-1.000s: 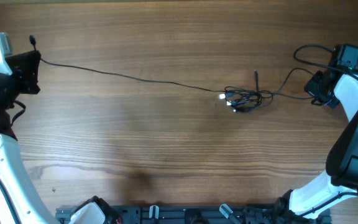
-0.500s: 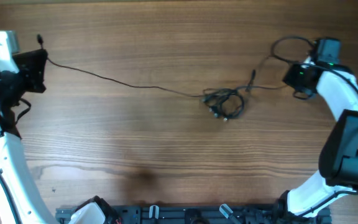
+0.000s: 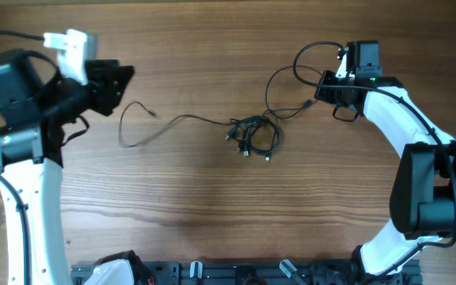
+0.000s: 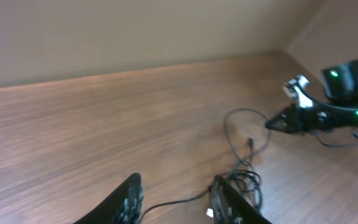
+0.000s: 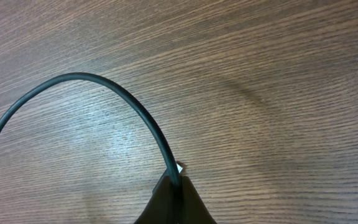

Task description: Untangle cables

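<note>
- The cables (image 3: pixel 252 134) lie in a small black knot near the middle of the desk (image 3: pixel 212 206).
- One thin strand runs left from the knot and curls into a loop. Its end lies loose on the wood, near the left claw (image 3: pixel 123 77).
- The left claw holds nothing. Its two fingers (image 4: pixel 129 198) stand apart above the desk.
- The right claw (image 3: pixel 323 89) is squeezed tight on another strand. That strand bends in a big loop back to the knot.

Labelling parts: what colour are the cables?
The cables are black; the overhead view shows it best.
</note>
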`<state>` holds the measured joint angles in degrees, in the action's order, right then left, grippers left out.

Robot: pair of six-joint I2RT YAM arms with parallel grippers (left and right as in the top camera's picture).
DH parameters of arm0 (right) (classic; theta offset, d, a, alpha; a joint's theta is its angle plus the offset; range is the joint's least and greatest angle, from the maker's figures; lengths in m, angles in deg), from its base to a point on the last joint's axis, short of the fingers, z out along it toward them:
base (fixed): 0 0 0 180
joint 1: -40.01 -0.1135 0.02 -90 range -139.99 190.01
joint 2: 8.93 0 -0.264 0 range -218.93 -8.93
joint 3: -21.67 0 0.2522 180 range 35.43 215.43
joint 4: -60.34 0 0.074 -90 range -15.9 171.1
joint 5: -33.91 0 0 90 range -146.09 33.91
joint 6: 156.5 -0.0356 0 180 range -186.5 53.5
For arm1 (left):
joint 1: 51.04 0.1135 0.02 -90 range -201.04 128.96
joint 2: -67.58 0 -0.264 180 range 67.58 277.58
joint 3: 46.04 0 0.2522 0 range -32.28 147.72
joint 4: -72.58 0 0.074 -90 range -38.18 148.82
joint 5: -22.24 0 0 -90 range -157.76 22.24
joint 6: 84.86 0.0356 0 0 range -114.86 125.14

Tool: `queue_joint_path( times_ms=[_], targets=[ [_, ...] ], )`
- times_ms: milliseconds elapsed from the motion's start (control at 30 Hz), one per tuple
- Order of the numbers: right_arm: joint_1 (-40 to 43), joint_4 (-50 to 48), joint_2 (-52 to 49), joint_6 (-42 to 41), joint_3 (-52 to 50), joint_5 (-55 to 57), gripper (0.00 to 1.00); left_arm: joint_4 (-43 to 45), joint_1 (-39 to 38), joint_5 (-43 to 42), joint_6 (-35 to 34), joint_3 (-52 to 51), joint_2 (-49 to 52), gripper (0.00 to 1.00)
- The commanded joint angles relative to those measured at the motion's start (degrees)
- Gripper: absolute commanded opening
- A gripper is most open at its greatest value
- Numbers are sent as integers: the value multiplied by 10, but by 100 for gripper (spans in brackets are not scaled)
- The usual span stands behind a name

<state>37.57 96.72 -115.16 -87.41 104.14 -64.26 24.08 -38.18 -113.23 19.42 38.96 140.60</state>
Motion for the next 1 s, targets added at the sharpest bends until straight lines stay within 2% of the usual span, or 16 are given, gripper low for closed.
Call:
queue_joint_path(
  times_ms=[0, 200, 400, 567, 767, 967],
  targets=[
    [1, 3, -14, -1, 3, -17, 4, -9, -52, -10, 5, 10, 43, 47],
    [1, 10, -14, 4, 3, -50, 5, -6, -159, -9, 63, 10, 128, 54],
    [1, 28, -14, 3, 3, -71, 5, 64, -254, -2, 81, 10, 235, 57],
    [1, 39, -14, 3, 3, -72, 4, 65, -286, 8, 106, 10, 269, 59],
    [1, 54, -14, 3, 3, -74, 4, 1, -307, 62, 202, 10, 275, 55],
    [2, 62, -14, -1, 6, -74, 5, -67, -307, 76, 277, 10, 278, 50]
  ],
)
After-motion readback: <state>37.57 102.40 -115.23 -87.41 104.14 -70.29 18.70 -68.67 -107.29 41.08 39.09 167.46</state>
